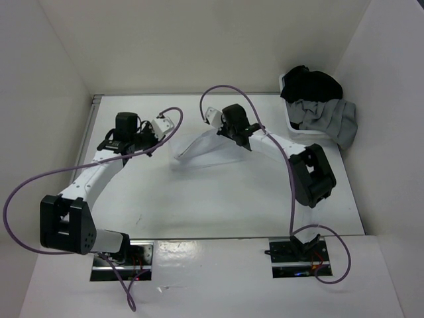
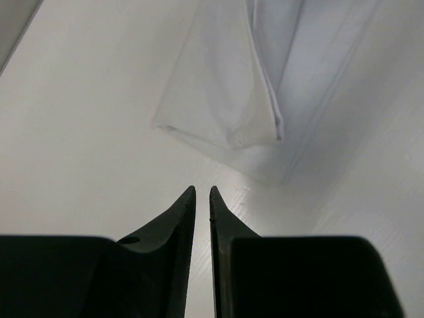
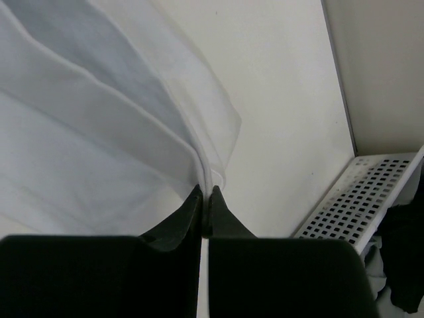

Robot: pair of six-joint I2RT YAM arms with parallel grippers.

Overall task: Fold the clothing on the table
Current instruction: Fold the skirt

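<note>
Right tool [image 3: 205, 193] is pinched shut on an edge of the clothing [image 3: 99, 152], held up over the middle of the worktop [image 1: 218, 205]. Left tool [image 2: 202, 192], jaws barely apart and empty, faces the end of the clothing lying on the table. Right tool should probably let go of the edge next, to lay the fold down.

The left arm [image 1: 99, 169] reaches forward, the left fingers [image 2: 184, 215] a narrow slit apart, gripping nothing. The right arm [image 1: 271, 140] stretches inward to the left, the right fingers [image 3: 189, 213] pressed together on a hem of the clothing [image 3: 99, 132].
</note>
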